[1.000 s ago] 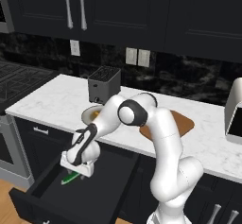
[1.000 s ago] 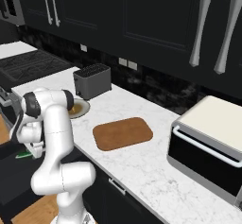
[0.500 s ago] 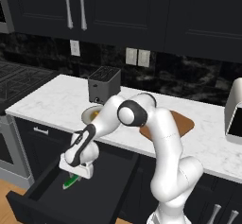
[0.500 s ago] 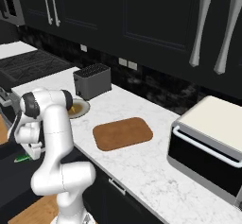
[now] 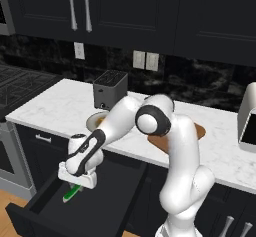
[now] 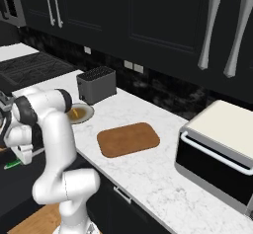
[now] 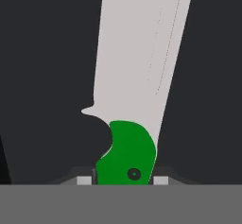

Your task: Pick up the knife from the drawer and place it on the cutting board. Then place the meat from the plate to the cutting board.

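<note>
Gripper down in open drawer, fingers clamped on green handle of knife, blade lying on drawer floor. Beyond, at worktop front edge: plate with meat, cutting board just beside.

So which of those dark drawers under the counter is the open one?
The wide drawer below the plate, pulled out toward the robot with the green-handled knife inside; the narrower drawer beside the stove is closed.

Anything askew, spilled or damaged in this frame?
Nothing stands out. The gripper is closed on the knife inside the open drawer; the cutting board lies flat and bare on the counter.
</note>
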{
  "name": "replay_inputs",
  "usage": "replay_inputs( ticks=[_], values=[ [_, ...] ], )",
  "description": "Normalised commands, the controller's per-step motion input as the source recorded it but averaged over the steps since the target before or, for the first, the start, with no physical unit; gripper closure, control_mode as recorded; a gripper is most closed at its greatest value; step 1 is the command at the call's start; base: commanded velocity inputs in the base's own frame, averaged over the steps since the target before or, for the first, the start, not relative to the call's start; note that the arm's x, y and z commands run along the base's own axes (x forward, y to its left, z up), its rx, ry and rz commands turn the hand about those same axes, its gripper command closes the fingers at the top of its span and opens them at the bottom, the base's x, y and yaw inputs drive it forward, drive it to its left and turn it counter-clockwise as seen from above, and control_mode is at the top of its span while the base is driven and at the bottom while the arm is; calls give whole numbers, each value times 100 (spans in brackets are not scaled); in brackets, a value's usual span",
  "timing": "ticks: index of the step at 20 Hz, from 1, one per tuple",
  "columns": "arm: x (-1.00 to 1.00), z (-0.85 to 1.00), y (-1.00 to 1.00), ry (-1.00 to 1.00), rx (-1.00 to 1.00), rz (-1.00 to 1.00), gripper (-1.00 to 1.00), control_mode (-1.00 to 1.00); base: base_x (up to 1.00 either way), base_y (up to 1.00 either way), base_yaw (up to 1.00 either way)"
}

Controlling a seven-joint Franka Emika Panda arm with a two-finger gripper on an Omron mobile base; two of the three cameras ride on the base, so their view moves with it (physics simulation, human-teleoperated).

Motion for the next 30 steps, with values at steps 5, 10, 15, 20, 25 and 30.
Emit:
replay_inputs(
  ticks=[5,10,15,20,25,30],
  values=[
    [-86,100,-7,-4,-1,0,100,-100,0,0,0],
    [-45,100,-53,-12,-5,0,100,-100,0,0,0],
    [-15,100,-96,-4,-3,0,100,-100,0,0,0],
    [0,90,-100,0,-1,-1,100,-100,0,0,0],
    [7,47,-100,0,-2,-9,100,-100,0,0,0],
    [32,24,-100,0,-3,-13,100,-100,0,0,0]
  ],
)
